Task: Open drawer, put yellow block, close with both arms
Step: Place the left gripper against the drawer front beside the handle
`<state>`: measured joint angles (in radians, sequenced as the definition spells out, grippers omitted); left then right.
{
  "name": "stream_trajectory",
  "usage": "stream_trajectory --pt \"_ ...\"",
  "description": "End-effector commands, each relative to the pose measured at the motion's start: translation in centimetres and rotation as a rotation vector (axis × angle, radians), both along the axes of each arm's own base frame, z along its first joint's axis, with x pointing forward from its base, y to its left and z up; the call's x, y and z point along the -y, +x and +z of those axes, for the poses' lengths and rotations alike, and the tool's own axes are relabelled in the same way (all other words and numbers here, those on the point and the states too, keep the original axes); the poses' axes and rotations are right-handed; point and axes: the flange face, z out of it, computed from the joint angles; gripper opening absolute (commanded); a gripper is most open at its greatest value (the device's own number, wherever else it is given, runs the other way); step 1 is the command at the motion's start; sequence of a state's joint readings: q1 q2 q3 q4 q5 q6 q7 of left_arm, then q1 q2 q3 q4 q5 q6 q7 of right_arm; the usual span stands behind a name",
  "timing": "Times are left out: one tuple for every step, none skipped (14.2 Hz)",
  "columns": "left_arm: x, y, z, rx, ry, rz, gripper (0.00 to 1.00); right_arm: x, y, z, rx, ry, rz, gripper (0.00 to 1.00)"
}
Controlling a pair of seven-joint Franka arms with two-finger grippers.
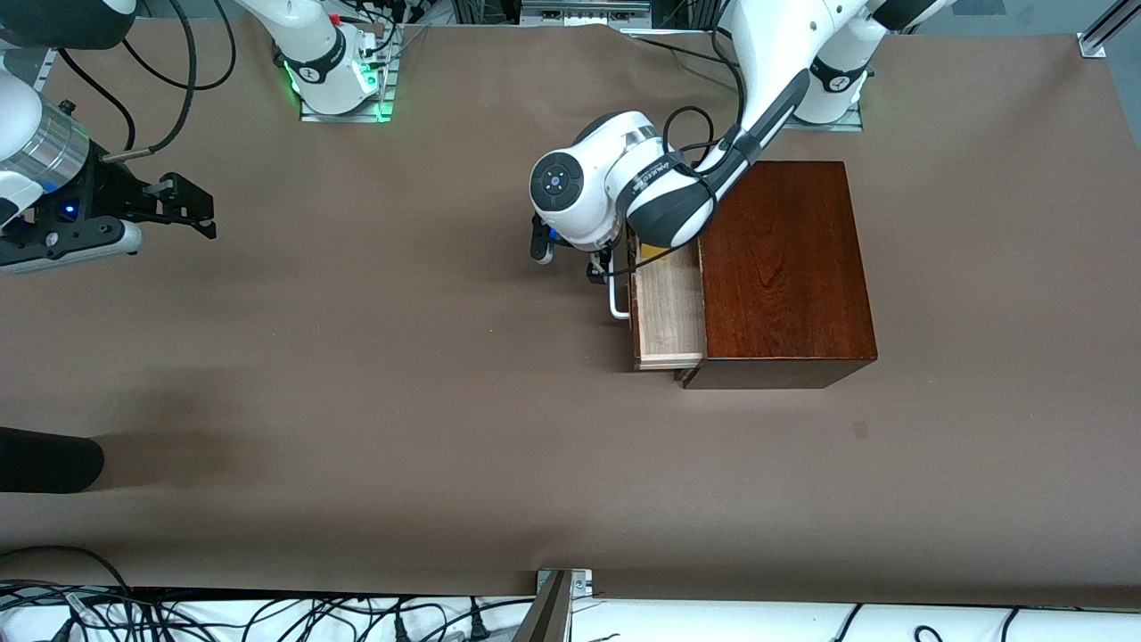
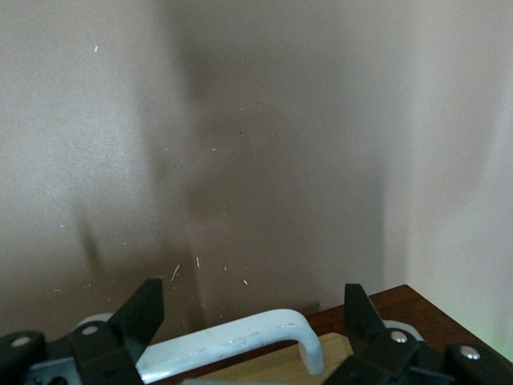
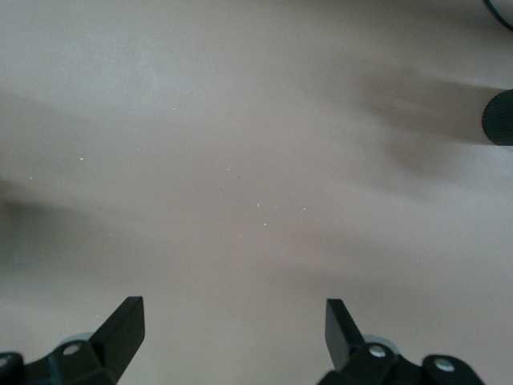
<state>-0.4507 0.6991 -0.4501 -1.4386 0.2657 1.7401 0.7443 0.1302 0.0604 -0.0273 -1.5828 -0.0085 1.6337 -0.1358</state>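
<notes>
The dark reddish-brown wooden box (image 1: 784, 267) stands toward the left arm's end of the table. Its drawer (image 1: 667, 308) is partly slid out and shows a pale wood interior and the white bar handle (image 1: 617, 299). A sliver of the yellow block (image 1: 655, 254) shows in the drawer, mostly hidden under the left arm's wrist. My left gripper (image 1: 570, 259) is open just in front of the drawer. In the left wrist view the handle (image 2: 240, 341) lies between its open fingers (image 2: 144, 309), which do not touch it. My right gripper (image 1: 192, 209) is open and empty over bare table at the right arm's end, where that arm waits.
A black rounded object (image 1: 45, 459) juts in at the table's edge on the right arm's end, nearer the camera. Cables and a metal bracket (image 1: 557, 593) run along the near edge. The green-lit arm base (image 1: 339, 85) stands at the top.
</notes>
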Motion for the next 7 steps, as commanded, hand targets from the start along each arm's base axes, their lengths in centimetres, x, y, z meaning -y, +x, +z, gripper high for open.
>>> stream_trajectory --pt "-5.0 3.1 -0.1 -0.032 0.086 0.039 1.00 0.2 0.1 0.4 0.006 -0.009 -0.007 1.00" --pt "-5.6 3.4 0.2 -0.038 0.098 0.048 1.00 0.3 0.1 0.4 0.006 -0.009 -0.008 1.00" --pt "-6.1 3.7 0.8 -0.036 0.103 0.056 1.00 0.2 0.1 0.4 0.006 -0.009 -0.007 1.00" --pt "-6.7 3.9 0.9 -0.044 0.114 0.065 1.00 0.2 0.1 0.4 0.006 -0.011 -0.006 1.00" --pt "-7.3 4.2 1.2 -0.048 0.122 0.073 1.00 0.2 0.2 0.4 0.008 -0.010 -0.006 1.00" --pt "-7.7 4.4 1.7 -0.046 0.126 0.081 1.00 0.3 0.1 0.4 0.005 -0.011 -0.008 1.00" --pt "-8.2 4.7 1.8 -0.051 0.130 0.088 1.00 0.2 0.3 0.0 -0.001 -0.015 -0.006 1.00"
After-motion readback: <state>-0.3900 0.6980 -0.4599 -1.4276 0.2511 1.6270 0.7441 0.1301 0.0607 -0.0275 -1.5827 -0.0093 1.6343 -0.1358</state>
